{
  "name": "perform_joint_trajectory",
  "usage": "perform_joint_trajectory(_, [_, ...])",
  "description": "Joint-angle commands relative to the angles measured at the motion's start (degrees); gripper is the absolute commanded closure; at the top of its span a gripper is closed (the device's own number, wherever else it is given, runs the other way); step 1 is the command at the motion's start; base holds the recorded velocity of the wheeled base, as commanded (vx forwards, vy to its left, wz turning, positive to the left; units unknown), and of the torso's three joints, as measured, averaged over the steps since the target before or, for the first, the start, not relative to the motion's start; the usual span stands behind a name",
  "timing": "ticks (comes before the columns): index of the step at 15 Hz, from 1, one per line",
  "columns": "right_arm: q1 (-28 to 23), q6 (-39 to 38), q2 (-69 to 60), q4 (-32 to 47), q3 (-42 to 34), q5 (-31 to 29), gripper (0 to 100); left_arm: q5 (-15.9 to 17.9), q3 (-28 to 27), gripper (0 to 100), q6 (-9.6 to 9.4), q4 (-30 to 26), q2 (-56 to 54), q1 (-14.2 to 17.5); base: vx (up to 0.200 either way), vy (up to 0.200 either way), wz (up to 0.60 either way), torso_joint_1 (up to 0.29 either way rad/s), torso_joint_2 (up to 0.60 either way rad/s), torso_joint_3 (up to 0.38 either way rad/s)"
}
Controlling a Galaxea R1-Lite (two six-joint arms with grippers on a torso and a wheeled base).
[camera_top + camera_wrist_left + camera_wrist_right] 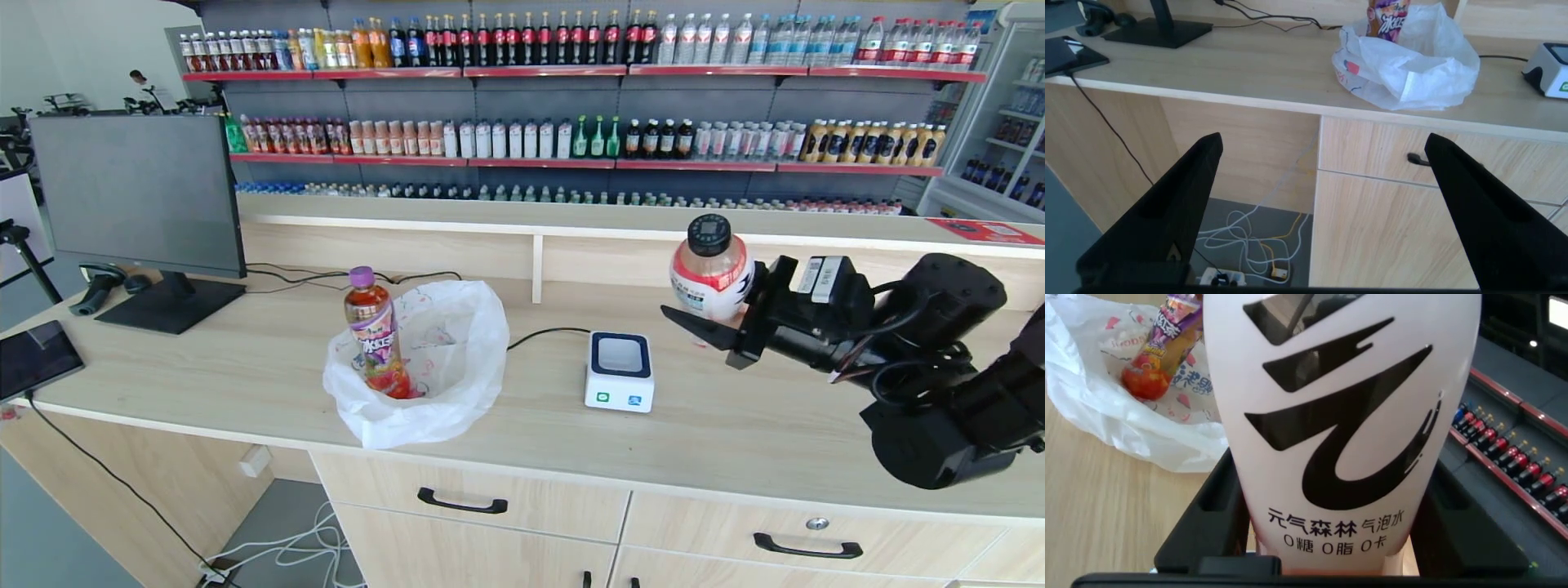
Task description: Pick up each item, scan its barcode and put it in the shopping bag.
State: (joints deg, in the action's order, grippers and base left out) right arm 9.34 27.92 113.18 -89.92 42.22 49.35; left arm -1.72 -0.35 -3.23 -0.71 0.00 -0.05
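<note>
Right gripper: closed on a pale bottle with a black cap and a white label with black strokes. Fingers clamp the body from both sides and the cap is uppermost. The bottle is off the counter, held in the air to the right of the scanner and apart from it. In the right wrist view the label faces the camera, with the finger pads on either side.

Scanner: small white box with a dark window facing up, sitting on the counter just right of the shopping bag, cable running off behind.

Shopping bag: white plastic, mouth open, slumped on the counter. A second bottle stands upright inside it, with an orange-red drink and a purple cap.

Left gripper: fingers spread wide, nothing between them. It is held level above the height of the counter top, in front of the counter.

A monitor and a tablet sit at the counter's left end
</note>
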Motion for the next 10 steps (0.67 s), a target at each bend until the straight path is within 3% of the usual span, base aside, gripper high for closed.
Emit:
perform_joint_trajectory(1, [-2.66, -2.52, -10.87, -0.08, -9.87, -0.48, 100, 0.05, 0.0, 0, -0.02, 0.0, 0.0, -0.04, 0.0, 0.0, 0.0, 0.0, 0.0, 0.0])
perform_joint_trajectory(5, [-4.59, -7.7, -19.84, -0.08, -23.67, -3.91, 100, -0.04, 0.0, 0, -0.02, 0.0, 0.0, -0.04, 0.0, 0.0, 0.0, 0.0, 0.0, 0.0])
perform_joint_trajectory(10, [-20.68, -15.88, -30.91, -0.08, -39.23, -3.91, 100, -0.04, 0.0, 0, -0.02, 0.0, 0.0, -0.04, 0.0, 0.0, 0.0, 0.0, 0.0, 0.0])
